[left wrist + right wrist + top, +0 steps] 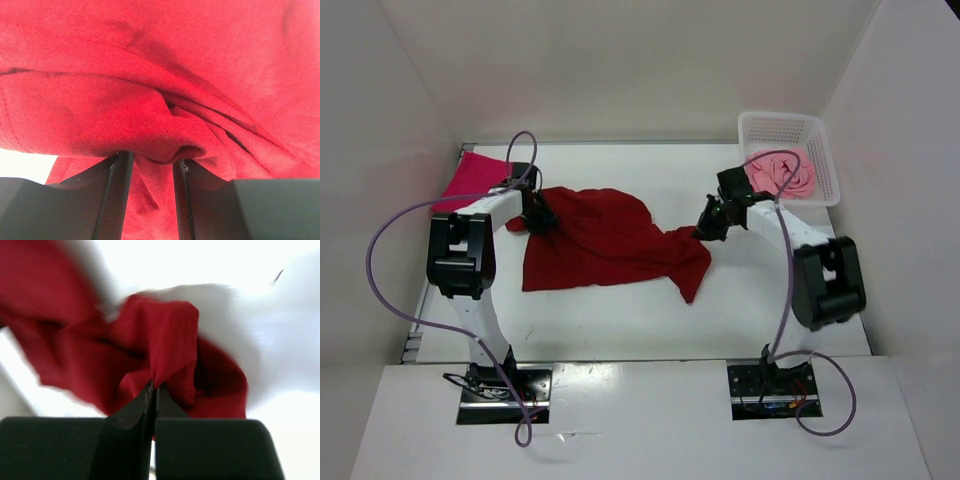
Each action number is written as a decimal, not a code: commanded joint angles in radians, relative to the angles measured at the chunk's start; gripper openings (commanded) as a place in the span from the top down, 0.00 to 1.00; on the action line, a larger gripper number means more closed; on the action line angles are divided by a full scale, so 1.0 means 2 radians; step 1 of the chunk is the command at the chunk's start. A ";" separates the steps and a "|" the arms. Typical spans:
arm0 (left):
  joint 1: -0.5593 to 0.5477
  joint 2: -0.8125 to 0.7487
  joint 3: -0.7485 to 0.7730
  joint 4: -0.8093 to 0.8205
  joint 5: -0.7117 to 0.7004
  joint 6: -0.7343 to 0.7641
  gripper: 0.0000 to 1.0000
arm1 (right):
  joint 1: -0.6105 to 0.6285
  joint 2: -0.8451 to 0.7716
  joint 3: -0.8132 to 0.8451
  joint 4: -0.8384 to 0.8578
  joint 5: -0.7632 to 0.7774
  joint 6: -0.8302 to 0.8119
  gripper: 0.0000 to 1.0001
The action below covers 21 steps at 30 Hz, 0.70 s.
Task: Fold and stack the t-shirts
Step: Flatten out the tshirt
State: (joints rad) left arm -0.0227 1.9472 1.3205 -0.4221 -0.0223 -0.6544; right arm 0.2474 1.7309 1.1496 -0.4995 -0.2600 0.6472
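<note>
On the white table (620,320) the dark crimson t-shirt (605,240) lies rumpled between the arms, light and limp, best held by its edges: your left gripper (152,160) is open around a thick fold, your right gripper (152,385) clamps a thin pinch

crimson t-shirt (165,335): blurred in right wrist view; overruns every edge of left wrist view
magenta t-shirt (470,178): partly behind left arm (460,250)

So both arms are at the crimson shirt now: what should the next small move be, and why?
Probably close the left gripper on the fold bunched between its fingers. The right gripper is already shut on the opposite edge of the crumpled dark crimson shirt, while the left jaws stand apart around cloth. With both ends held, the shirt could be pulled flat.
</note>
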 commanded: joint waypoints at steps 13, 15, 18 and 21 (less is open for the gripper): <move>0.011 -0.029 0.003 0.009 0.023 0.010 0.55 | 0.126 -0.345 -0.055 -0.164 0.023 0.153 1.00; 0.011 -0.029 0.008 0.009 0.023 0.014 0.53 | 0.131 -0.301 -0.043 -0.134 0.030 0.141 1.00; 0.016 -0.029 0.013 0.003 0.023 0.019 0.53 | 0.124 -0.227 -0.038 -0.067 0.066 0.109 1.00; 0.016 -0.019 0.023 -0.001 0.018 0.019 0.52 | 0.110 -0.123 -0.023 -0.001 0.071 0.080 1.00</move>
State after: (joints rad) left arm 0.0029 1.9320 1.3205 -0.4229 0.0246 -0.6468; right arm 0.4885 1.3689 1.0534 -0.6628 -0.1745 0.8654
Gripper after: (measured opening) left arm 0.472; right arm 0.008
